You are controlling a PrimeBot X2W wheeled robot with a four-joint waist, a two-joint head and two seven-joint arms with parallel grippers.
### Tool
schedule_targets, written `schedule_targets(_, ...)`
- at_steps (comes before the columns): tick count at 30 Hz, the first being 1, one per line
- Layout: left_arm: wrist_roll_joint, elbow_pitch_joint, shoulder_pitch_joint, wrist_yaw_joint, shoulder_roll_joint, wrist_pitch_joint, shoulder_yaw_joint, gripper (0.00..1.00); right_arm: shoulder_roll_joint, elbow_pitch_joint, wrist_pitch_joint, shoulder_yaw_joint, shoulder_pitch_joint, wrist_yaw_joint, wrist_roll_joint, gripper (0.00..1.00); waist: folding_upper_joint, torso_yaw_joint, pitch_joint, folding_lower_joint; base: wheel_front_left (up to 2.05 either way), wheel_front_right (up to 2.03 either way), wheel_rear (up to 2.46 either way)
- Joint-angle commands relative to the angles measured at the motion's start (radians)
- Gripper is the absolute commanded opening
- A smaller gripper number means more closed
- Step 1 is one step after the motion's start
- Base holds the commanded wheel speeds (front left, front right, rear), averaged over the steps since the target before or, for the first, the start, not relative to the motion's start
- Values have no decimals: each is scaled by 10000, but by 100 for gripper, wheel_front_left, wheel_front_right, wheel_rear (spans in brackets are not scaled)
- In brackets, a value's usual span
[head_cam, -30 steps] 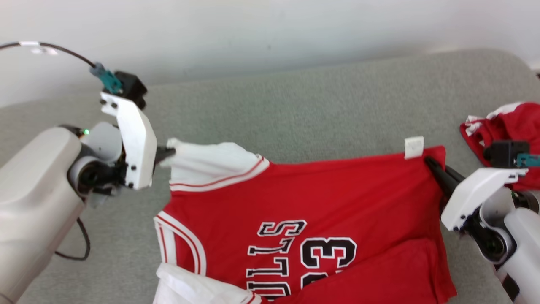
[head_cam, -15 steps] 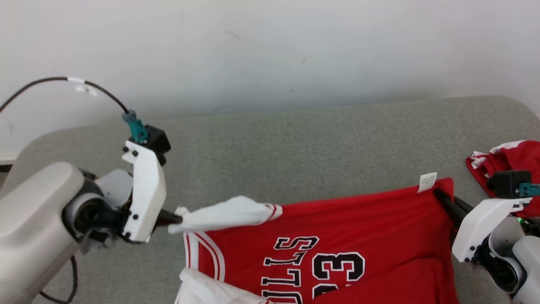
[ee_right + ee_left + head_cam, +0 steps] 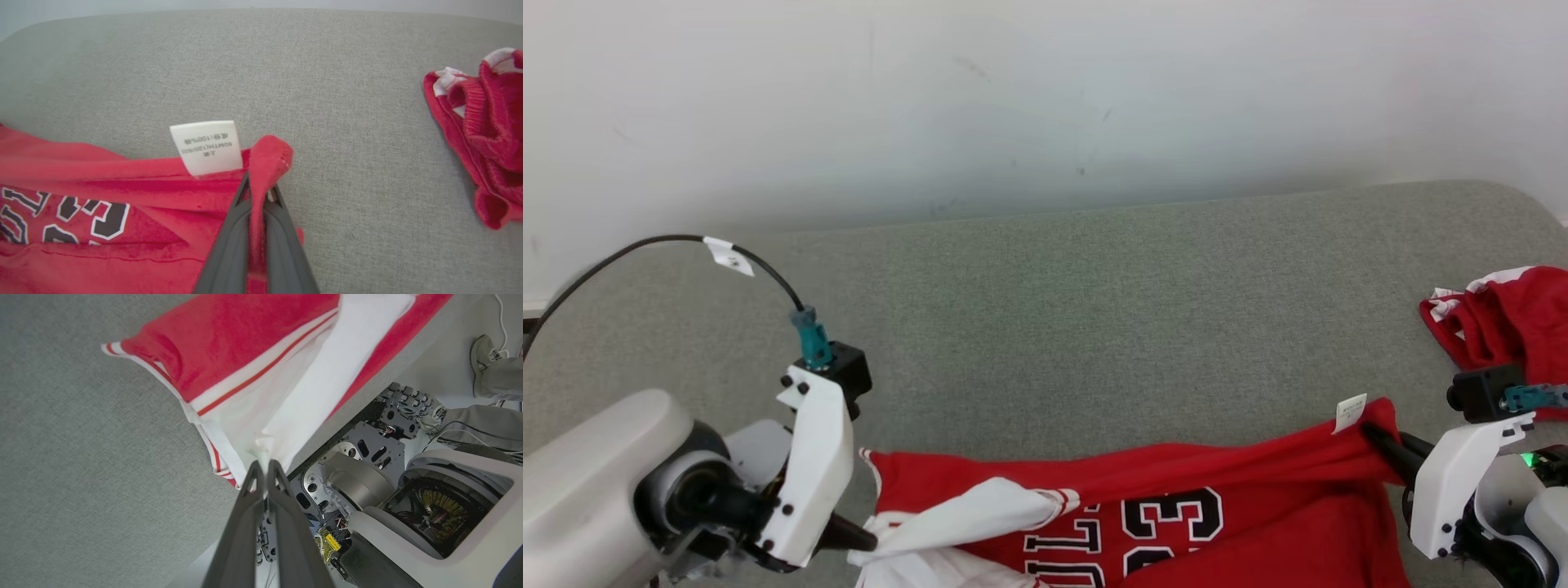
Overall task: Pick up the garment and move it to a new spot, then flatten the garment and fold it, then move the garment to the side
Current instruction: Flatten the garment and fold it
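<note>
Since half a second earlier, drew the left gripper (image 3: 264, 465) and the right gripper (image 3: 259, 185) back toward the robot's body against an almost unchanged backdrop, bringing the far edge of the garment (image 3: 1225, 490) nearer. Showed a grey padded surface (image 3: 1094, 310) across most of the head view, below a pale wall (image 3: 1045, 98). Found the garment, a red jersey with black numerals and white trim, stretched between the two arms at the near side of that surface, far edge pulled into a ridge, near part cut off by the bottom of the head view. Left a second red garment (image 3: 1515, 314) crumpled at the far right, well apart. Pinched a white shoulder fold in the left gripper, fingers nearly meeting. Clamped a red hem corner in the right gripper likewise, cloth bulging above the tips. Carried a white care label (image 3: 207, 147) just beside that corner.
</note>
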Motion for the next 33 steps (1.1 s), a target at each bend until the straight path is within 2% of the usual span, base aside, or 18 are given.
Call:
schedule_targets(1,-76,-39,175,67,115,57,-19,0,-131,3,42,91,-23,-23,68,0,0,1,15,2,0,0,0)
schedule_targets(7,-366,-267,521,222,180,240,-167,0,-430,-126,408,837,-158,-23,334,0,0,5,34,2,0,0,0)
schedule_targets(8,-385,-267,572,244,154,227,-185,0,-477,-113,485,917,-197,-23,407,4,0,1,43,2,0,0,0)
schedule_targets(11,-387,-184,728,262,3,97,-225,0,-548,-74,719,1214,-252,-23,549,35,0,-10,72,2,0,0,0)
schedule_targets(12,-366,-138,760,269,-52,42,-244,0,-569,-59,744,1292,-305,-23,588,42,0,-17,81,2,0,0,0)
schedule_targets(13,-353,-87,809,258,-94,-12,-263,0,-577,-20,799,1380,-321,-23,618,55,0,-26,84,2,0,0,0)
schedule_targets(14,-340,-34,857,241,-138,-38,-287,4,-588,1,869,1472,-333,-23,642,85,0,-36,85,2,0,0,0)
schedule_targets(15,-323,19,911,225,-187,-91,-314,17,-589,5,910,1545,-368,-23,663,100,0,-50,85,2,0,0,0)
schedule_targets(16,-303,82,953,198,-241,-135,-341,31,-589,14,941,1621,-396,-23,718,100,0,-65,81,2,0,0,0)
schedule_targets(17,-276,148,980,197,-286,-180,-361,49,-597,9,1008,1717,-408,-23,733,100,0,-81,73,2,0,0,0)
schedule_targets(18,-274,217,1031,170,-330,-226,-378,88,-612,3,1077,1806,-415,-23,749,100,0,-105,46,2,0,0,0)
schedule_targets(19,-273,274,1082,130,-366,-247,-406,100,-657,-2,1122,1894,-416,-23,787,100,0,-120,25,2,0,0,0)
schedule_targets(29,-204,670,1216,-96,-508,-659,-342,100,-1321,-318,1420,2372,-426,-23,1208,100,0,-170,-418,2,0,0,0)
schedule_targets(33,76,608,1033,-123,-409,-1142,-140,100,-1678,-537,831,2003,-578,-23,1291,100,0,-110,-559,2,0,0,0)
